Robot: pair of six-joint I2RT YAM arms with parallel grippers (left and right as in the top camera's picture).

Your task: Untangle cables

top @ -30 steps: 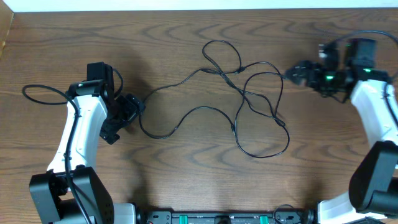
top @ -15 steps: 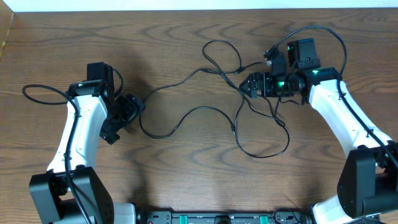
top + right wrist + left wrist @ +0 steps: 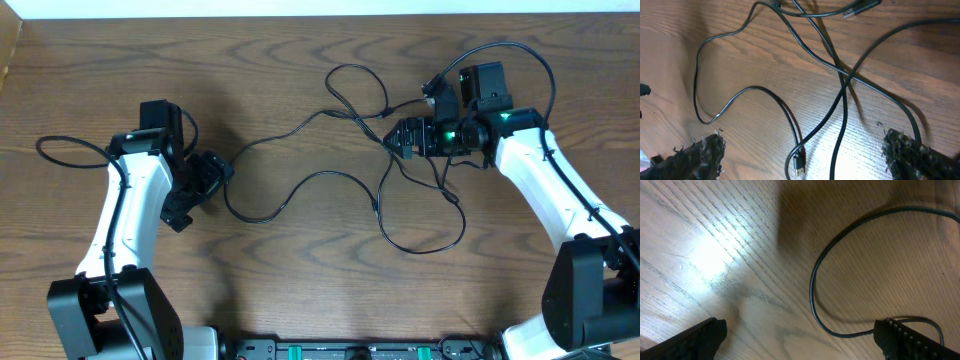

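The brown wood-grain bench (image 3: 300, 300) carries thin black cables (image 3: 340, 174), sprawled in crossing loops from left of centre to the upper right. In the right wrist view, a small plug (image 3: 799, 167) lies on the wood at lower centre, and a second plug (image 3: 860, 8) lies at the top edge.

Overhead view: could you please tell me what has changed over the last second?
The right arm swung left from the far right, bringing its open right tool over the right side of the cables; it took hold of nothing. The left arm, the open left tool and the cables stayed as they were.
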